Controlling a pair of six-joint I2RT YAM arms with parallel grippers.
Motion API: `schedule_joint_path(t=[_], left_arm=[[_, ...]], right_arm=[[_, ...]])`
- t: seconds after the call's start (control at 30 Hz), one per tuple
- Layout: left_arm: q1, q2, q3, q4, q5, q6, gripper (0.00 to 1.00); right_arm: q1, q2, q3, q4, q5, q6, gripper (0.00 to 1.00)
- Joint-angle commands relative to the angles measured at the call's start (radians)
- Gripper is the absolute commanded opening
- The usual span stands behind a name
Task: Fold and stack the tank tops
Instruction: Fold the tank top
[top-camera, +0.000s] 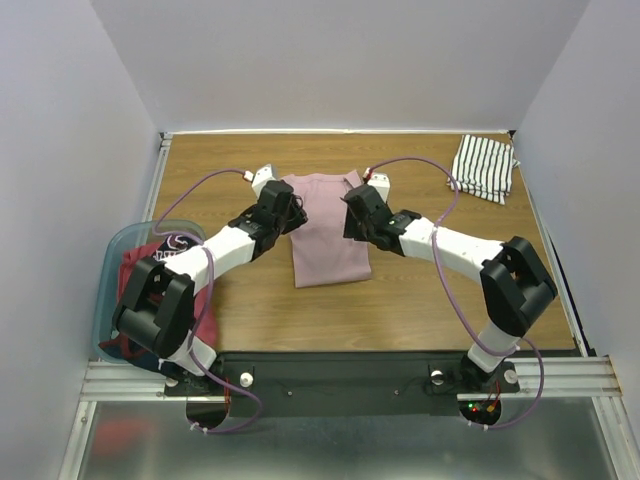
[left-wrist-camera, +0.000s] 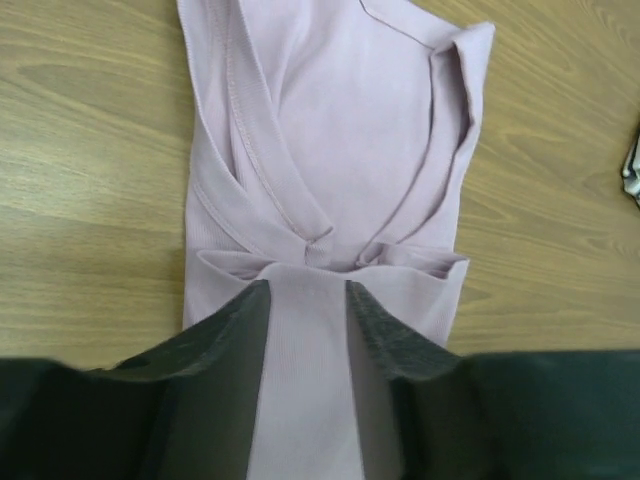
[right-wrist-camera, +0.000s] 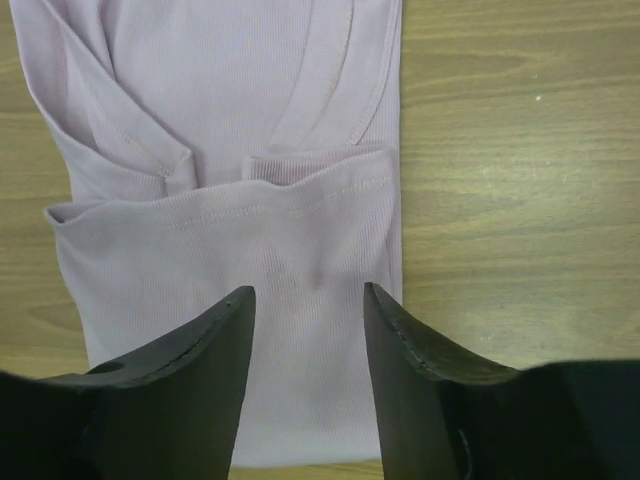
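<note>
Tank top (top-camera: 328, 250), pink, flat on table (top-camera: 450, 300), below left jaws and right jaws, both parted

No text, brand or number can be read here. A pale mark on the dark cloth (top-camera: 148, 252) in the tub (top-camera: 108, 262) is too small to tell.

Wooden table (top-camera: 420, 300) is occupied at centre by a folded pink tank top (top-camera: 325, 250), a striped tank top (top-camera: 487, 167) is laid at far right corner, a light-blue tub (top-camera: 106, 275) at left edge
</note>
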Motion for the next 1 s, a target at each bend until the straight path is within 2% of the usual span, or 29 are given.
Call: schedule_joint_path(t=[0.0, 0.17, 0.47, 0.7, 0.83, 0.97], left_arm=[[-0.032, -0.043, -0.043, 0.033, 0.044, -0.039, 0.39], [-0.043, 0.026, -0.068, 0.114, 0.096, -0.068, 0.23], [-0.041, 0.231, 0.024, 0.142, 0.078, -0.126, 0.19], [-0.046, 0.235, -0.067, 0.148, 0.053, -0.23, 0.23], [-0.075, 0.198, -0.112, 0.153, 0.044, -0.252, 0.23], [-0.129, 0.127, -0.221, 0.159, 0.036, -0.296, 0.23]], right_arm=[[0.007, 0.016, -0.003, 0.032, -0.04, 0.012, 0.51], [0.001, 0.123, 0.066, 0.031, -0.023, 0.003, 0.43], [-0.019, 0.235, 0.115, 0.032, -0.057, 0.018, 0.4], [-0.01, 0.174, -0.058, 0.055, -0.092, 0.046, 0.43], [0.039, 0.117, -0.145, 0.082, -0.103, 0.077, 0.43], [0.101, 0.059, -0.231, 0.091, -0.098, 0.117, 0.43]])
